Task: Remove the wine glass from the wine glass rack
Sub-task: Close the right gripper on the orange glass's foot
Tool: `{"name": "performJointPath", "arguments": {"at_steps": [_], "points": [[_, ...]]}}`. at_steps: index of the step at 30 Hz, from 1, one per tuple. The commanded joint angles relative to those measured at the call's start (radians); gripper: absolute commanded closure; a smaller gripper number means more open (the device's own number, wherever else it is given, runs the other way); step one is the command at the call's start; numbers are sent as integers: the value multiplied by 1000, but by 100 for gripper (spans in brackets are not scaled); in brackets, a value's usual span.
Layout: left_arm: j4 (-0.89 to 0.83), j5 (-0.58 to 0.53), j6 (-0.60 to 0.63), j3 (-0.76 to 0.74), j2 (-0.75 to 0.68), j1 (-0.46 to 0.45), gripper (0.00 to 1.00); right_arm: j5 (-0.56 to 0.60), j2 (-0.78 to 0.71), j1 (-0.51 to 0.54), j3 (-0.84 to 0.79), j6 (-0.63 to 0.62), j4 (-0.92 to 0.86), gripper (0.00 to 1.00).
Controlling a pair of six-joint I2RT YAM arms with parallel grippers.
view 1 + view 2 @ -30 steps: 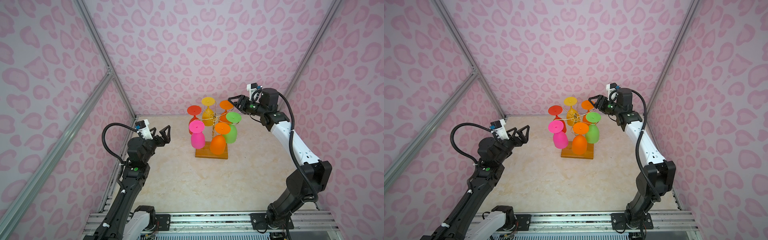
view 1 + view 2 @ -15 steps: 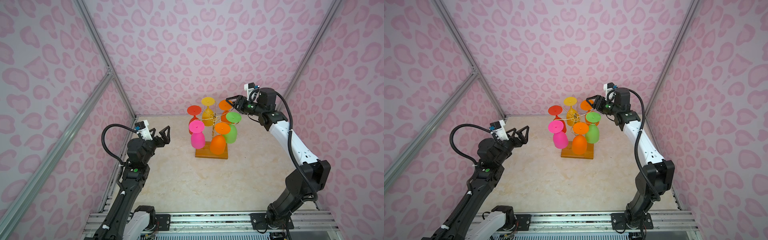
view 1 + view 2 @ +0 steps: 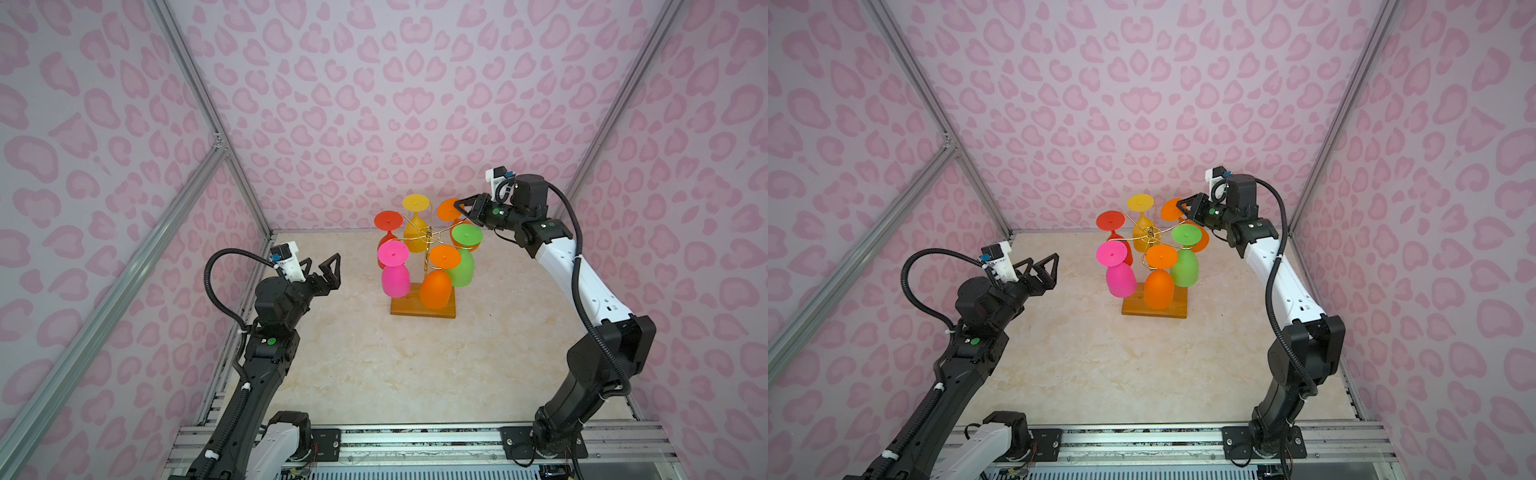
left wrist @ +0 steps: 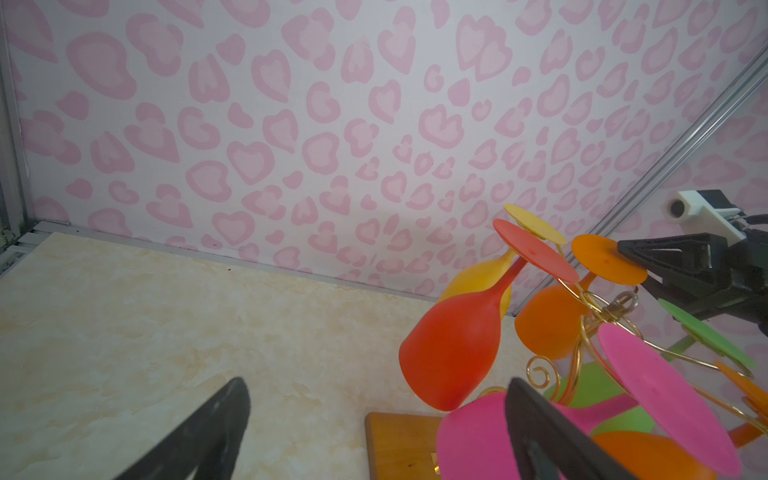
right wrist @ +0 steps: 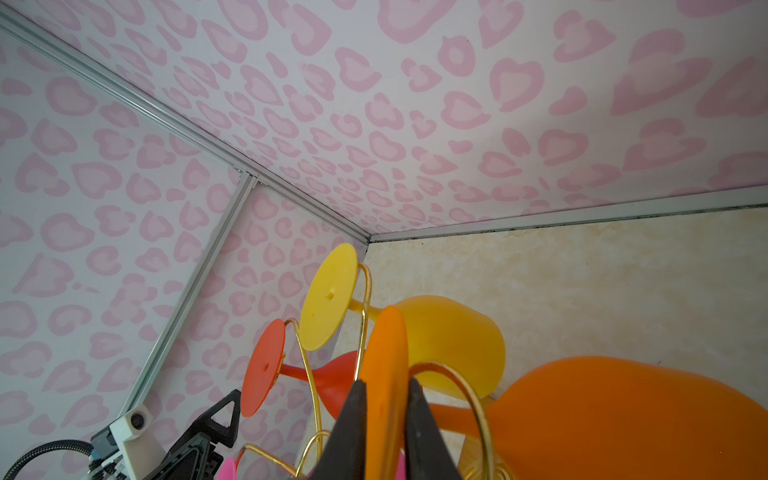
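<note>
Right wrist: right gripper (image 5: 386, 382) clamps orange wine glass (image 5: 615, 419) by foot — left gripper (image 3: 322, 261) wide, empty; beige tabletop (image 3: 374, 365), pink-heart walls (image 3: 395, 104).

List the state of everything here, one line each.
wine glass rack: upright, holds six glasses
back orange glass: hanging, foot gripped
red glass: hanging, free
yellow glass: hanging, free
green glass: hanging, free
pink glass: hanging, free
front orange glass: hanging, free
right gripper: shut on back orange glass
left gripper: open, empty
</note>
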Motion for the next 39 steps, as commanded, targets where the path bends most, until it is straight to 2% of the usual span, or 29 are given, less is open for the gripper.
{"name": "performJointPath", "arguments": {"at_steps": [1,8,17,28,39], "points": [[13,-6,13,-6,-7,0,3,7,8,0,4,6,14,89],[11,-7,13,-12,-12,0,3,-28,1,-9,-2,61,64,100],[5,-8,16,-9,-16,0,3,-83,-13,-49,-60,169,186,100],[1,-6,15,-8,-18,1,3,-120,-71,-88,-155,224,272,100],[-1,-9,16,-7,-21,1,3,-134,-123,-89,-207,213,260,100]]}}
